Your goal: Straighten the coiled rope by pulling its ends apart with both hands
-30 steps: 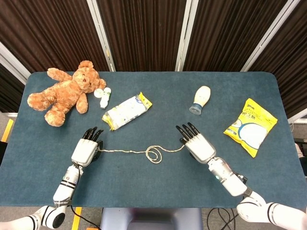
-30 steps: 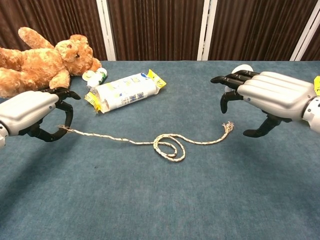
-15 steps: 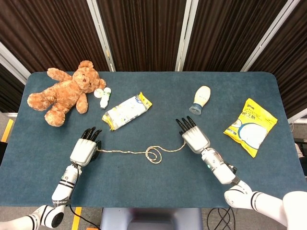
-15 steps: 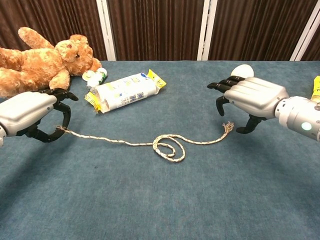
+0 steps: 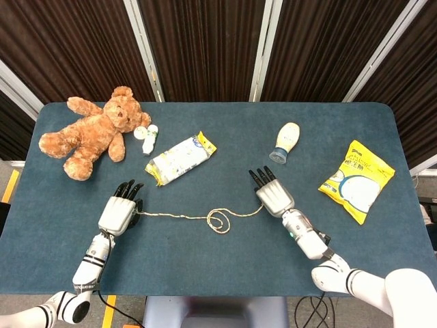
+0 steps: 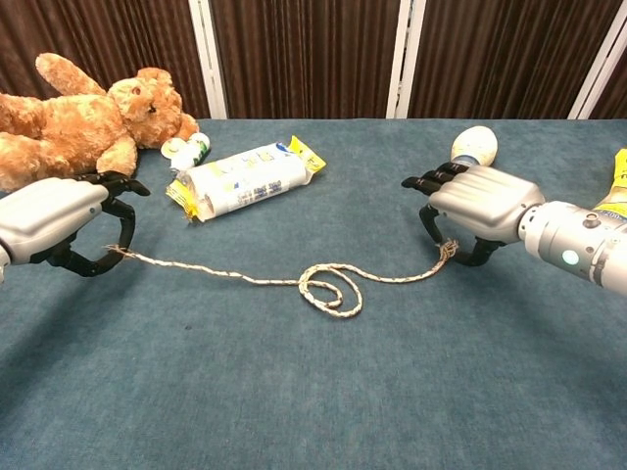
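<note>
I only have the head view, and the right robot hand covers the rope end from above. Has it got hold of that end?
Observer: I cannot tell for sure. In the chest view the rope has its frayed end between the curled finger and thumb of the right robot hand, but a closed pinch is not plain.
Operator: And the left side?
Observer: The left robot hand pinches its end between thumb and finger, and the rope lies on the table there.
Operator: Is the coil lying flat?
Observer: Yes, the loops lie flat on the table.
</note>
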Robot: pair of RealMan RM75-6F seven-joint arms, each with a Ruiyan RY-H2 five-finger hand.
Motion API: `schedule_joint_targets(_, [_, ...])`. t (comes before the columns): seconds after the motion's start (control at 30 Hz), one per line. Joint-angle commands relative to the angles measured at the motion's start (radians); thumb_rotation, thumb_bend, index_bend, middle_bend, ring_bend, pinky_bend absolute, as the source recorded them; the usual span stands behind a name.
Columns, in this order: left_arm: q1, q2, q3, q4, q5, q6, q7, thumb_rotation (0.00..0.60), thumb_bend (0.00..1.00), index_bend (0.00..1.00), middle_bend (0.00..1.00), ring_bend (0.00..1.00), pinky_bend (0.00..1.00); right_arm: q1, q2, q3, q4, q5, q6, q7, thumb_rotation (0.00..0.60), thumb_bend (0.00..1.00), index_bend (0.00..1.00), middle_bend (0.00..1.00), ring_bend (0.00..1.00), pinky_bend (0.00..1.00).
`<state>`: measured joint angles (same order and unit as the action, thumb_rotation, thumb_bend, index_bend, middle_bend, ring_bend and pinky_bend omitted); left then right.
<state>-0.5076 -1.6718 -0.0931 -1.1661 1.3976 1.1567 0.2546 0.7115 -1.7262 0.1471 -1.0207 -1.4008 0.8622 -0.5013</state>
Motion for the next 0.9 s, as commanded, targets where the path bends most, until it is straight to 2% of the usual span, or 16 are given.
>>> schedule_joint_targets(0.03, [-0.001,0.0,0.0,0.0,-0.002,-0.002,0.001,0.6,0.47,0.64,0.12,0.0,0.13,0.005,-0.006,-0.003,0.009,0.008,-0.002,-0.001,0.6,0.39,0.61,0.0,0.0,0.0])
schedule_joint_targets(0.27, [-0.002,0.001,-0.003,0.004,-0.007,-0.005,-0.002,0.6,0.47,0.64,0.12,0.0,0.13,0.011,-0.015,-0.011,0.027,0.024,0.001,-0.007,0.6,0.4,0.68,0.0,0.0,0.0])
schedule_joint_targets(0.5, [-0.003,0.005,-0.002,0.003,-0.01,-0.007,-0.001,0.6,0.48,0.64,0.12,0.0,0.14,0.013,-0.02,-0.021,0.034,0.035,0.003,-0.017,0.6,0.51,0.78,0.07,0.0,0.0])
schedule_joint_targets(0.73, [0.0,0.013,-0.002,-0.002,-0.011,-0.003,-0.001,0.6,0.49,0.64,0.11,0.0,0.14,0.015,-0.013,-0.026,0.025,0.043,0.008,-0.015,0.6,0.62,0.82,0.1,0.0,0.0])
schedule_joint_targets(0.9, [0.0,0.018,-0.001,-0.011,-0.008,0.0,-0.002,0.6,0.48,0.64,0.11,0.0,0.14,0.015,-0.004,-0.028,0.008,0.048,0.015,-0.02,0.6,0.65,0.82,0.1,0.0,0.0])
